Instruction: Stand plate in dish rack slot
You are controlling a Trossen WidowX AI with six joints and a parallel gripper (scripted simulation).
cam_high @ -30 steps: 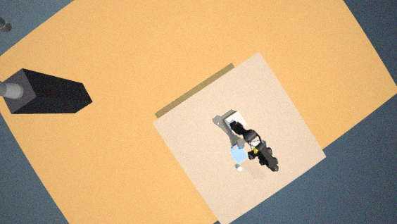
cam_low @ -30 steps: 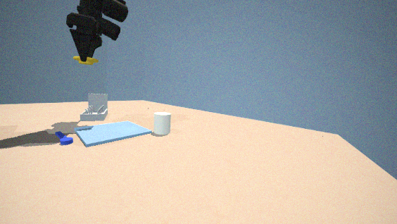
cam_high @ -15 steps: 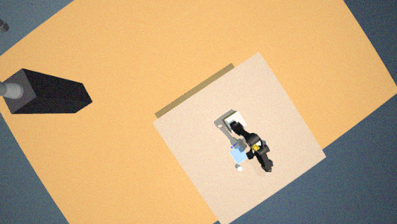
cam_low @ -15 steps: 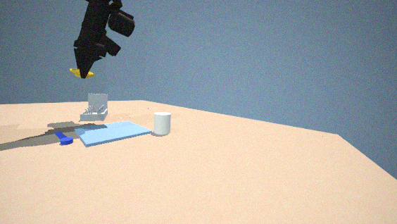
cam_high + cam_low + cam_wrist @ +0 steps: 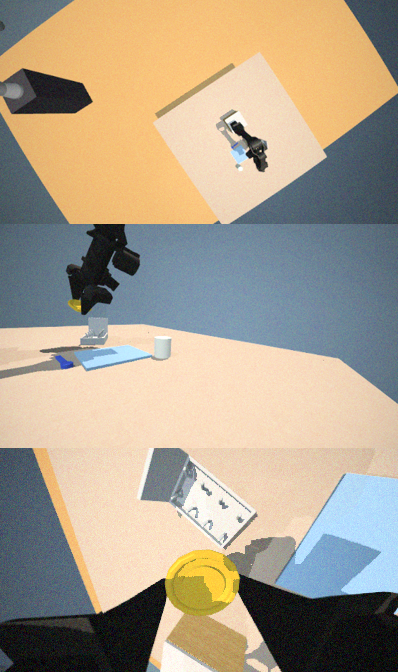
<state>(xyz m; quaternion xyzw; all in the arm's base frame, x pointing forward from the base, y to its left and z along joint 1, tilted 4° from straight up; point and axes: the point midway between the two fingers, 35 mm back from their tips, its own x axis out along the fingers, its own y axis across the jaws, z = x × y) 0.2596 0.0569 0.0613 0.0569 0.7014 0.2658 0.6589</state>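
Note:
A round yellow plate [image 5: 75,305] [image 5: 202,583] is held between the fingertips of my gripper [image 5: 201,580], which is shut on its rim from two sides. In the exterior view the plate is high above the table and tilted. The dish rack [image 5: 94,338] [image 5: 215,505] is pale grey, with two rows of short rails and a tall panel at one end. It stands on the table, beyond the plate in the wrist view and apart from it. In the top view the arm covers most of the rack, and the plate is hidden.
A light blue board [image 5: 238,155] [image 5: 113,357] [image 5: 350,513] lies on the table, with a blue spoon-like object [image 5: 232,147] [image 5: 64,362] beside it. A white cylinder [image 5: 240,168] [image 5: 162,347] stands at its other side. The arm's white-topped base block [image 5: 240,117] [image 5: 207,640] is near.

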